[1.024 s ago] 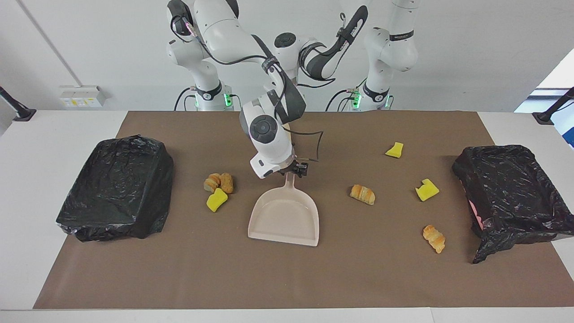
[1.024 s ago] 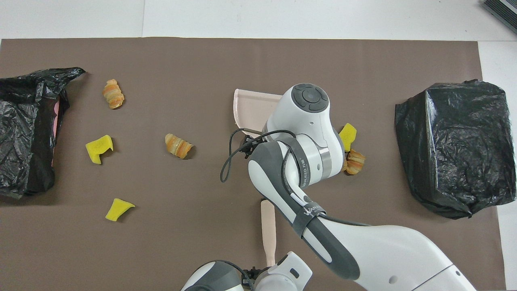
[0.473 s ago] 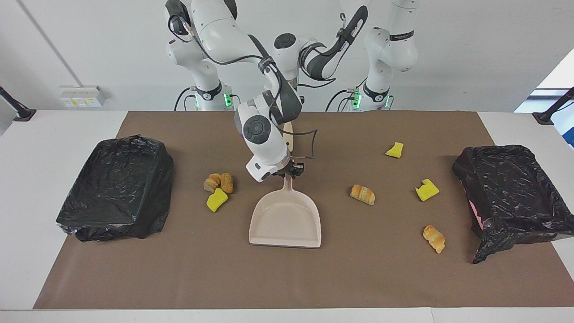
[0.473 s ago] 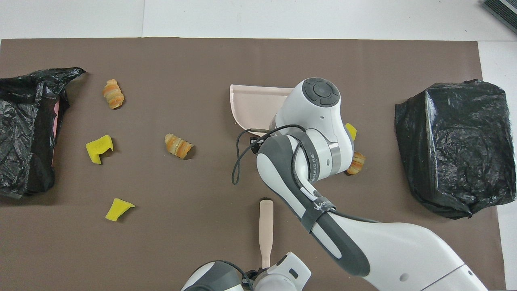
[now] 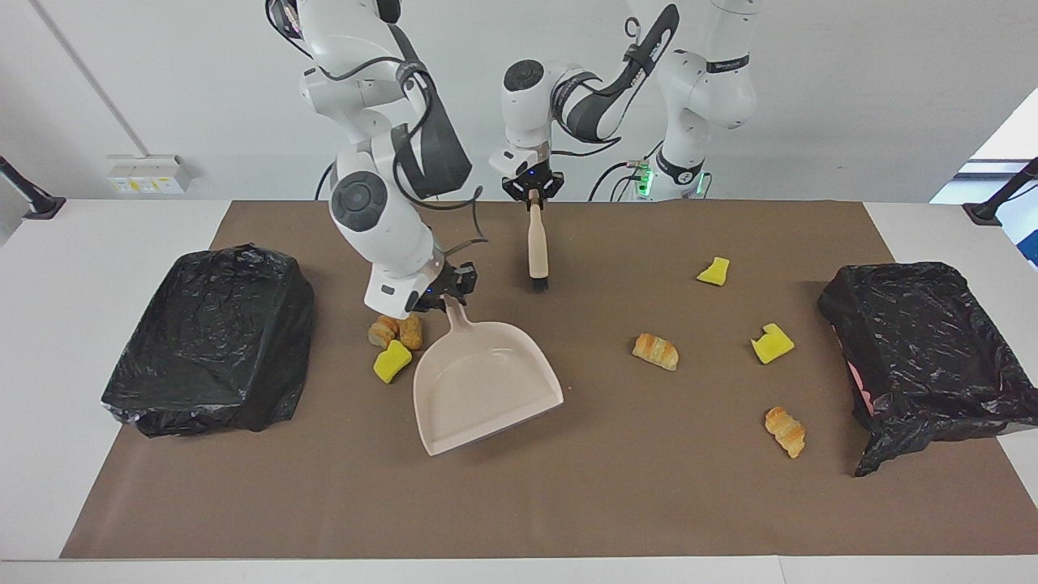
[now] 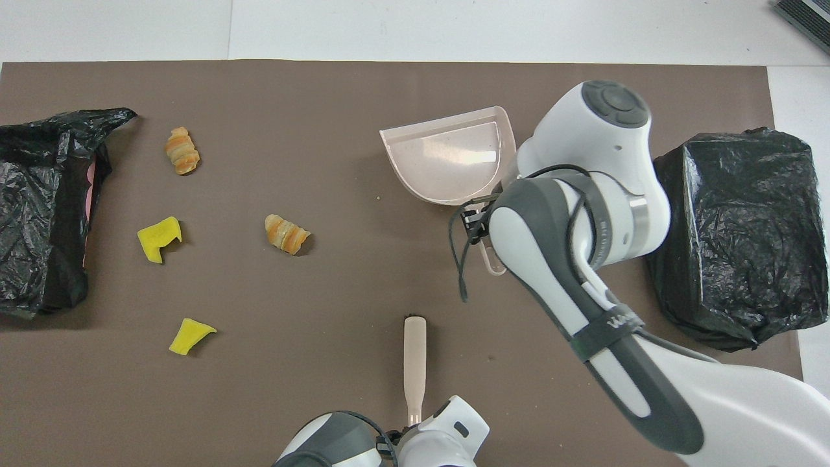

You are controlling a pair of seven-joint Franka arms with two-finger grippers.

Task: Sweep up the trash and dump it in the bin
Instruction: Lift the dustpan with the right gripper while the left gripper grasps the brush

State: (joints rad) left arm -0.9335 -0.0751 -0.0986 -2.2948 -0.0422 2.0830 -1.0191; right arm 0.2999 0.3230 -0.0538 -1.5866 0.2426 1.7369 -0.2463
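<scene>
My right gripper (image 5: 448,298) (image 6: 481,226) is shut on the handle of the pale pink dustpan (image 5: 486,385) (image 6: 447,162), whose mouth points away from the robots. Beside the pan, toward the right arm's end, lie two brown bread pieces (image 5: 397,330) and a yellow chunk (image 5: 392,362). My left gripper (image 5: 533,193) (image 6: 410,425) is shut on the brush (image 5: 536,247) (image 6: 415,366), which hangs bristles down over the mat. More trash lies toward the left arm's end: bread pieces (image 5: 655,351) (image 5: 785,430) and yellow chunks (image 5: 714,270) (image 5: 772,343).
A bin lined with a black bag (image 5: 211,341) (image 6: 733,233) stands at the right arm's end of the brown mat (image 5: 568,503). Another black-bagged bin (image 5: 924,349) (image 6: 39,207) stands at the left arm's end.
My right arm has swung the dustpan toward its own end, turning it beside the bread cluster. My left gripper has shut on the brush and raised it off the mat.
</scene>
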